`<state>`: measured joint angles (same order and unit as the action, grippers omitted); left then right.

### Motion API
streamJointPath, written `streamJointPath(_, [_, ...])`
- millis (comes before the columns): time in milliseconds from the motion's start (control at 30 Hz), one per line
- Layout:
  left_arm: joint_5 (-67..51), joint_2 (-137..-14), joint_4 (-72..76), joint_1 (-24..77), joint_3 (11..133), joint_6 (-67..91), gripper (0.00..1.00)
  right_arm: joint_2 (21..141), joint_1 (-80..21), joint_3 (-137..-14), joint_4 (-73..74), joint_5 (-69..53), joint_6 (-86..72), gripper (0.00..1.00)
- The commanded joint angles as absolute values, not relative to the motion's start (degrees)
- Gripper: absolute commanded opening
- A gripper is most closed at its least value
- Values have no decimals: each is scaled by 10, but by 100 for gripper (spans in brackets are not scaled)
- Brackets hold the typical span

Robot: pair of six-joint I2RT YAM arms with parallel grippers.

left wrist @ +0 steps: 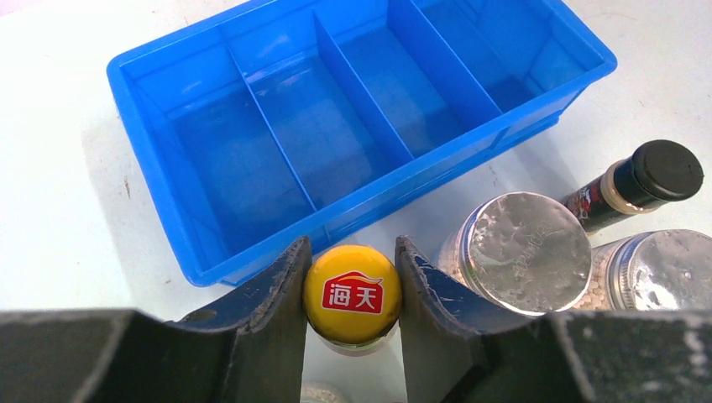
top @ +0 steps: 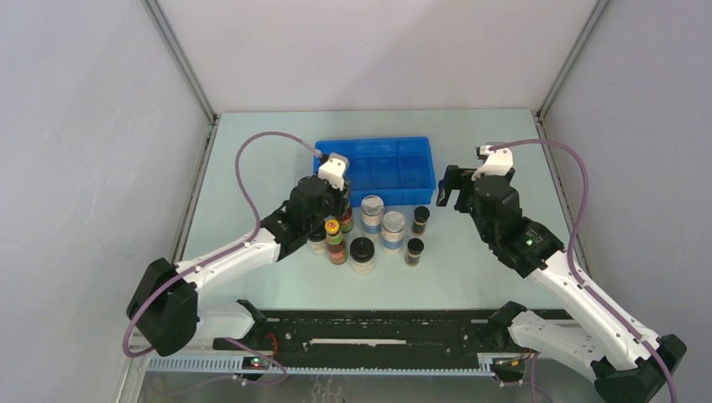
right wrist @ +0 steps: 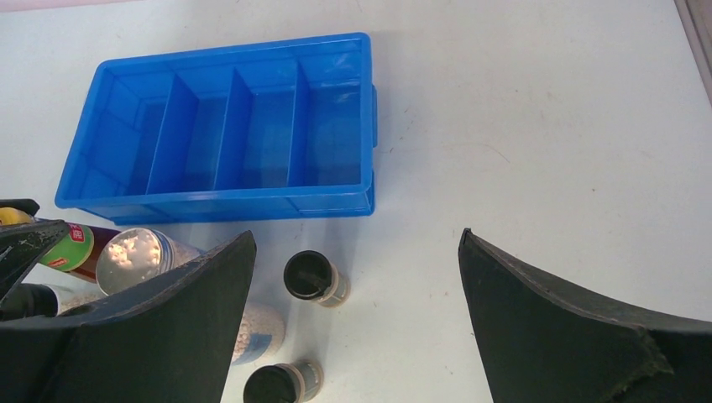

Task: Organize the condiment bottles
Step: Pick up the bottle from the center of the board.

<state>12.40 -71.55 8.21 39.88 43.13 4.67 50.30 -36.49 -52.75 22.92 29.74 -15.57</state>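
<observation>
Right now the left gripper has its two fingers pressed against opposite sides of the yellow cap of one tall red-labelled bottle. That bottle stands upright on the table, just in front of the near wall of the blue tray. In the overhead view this gripper sits over the left end of the bottle cluster and hides most of the pinched bottle. The second tall bottle stands just beside it, nearer the arm bases, with its yellow cap in plain sight. To the right are two silver-lidded jars, close together, one slightly nearer the bases than the other. One black-lidded jar stands in front of them, and another black-lidded jar is half hidden beneath the left arm. Two dark vials stand at the right end of the cluster, one behind the other and apart. The right gripper hovers beside the tray's right end, its fingers spread wide and touching nothing. Its wrist camera looks down between them at the vials and the tray.
</observation>
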Motion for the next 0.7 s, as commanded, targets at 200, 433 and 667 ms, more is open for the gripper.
streamJointPath(200, [171,-697,101,409,407,44,0,488,-375,-524,218,310,-158,100])
streamJointPath(433, [186,-681,105,417,398,40,0,489,-377,-524,215,308,-158,100])
streamJointPath(667, [205,-662,113,425,387,37,0,488,-380,-524,214,310,-157,100])
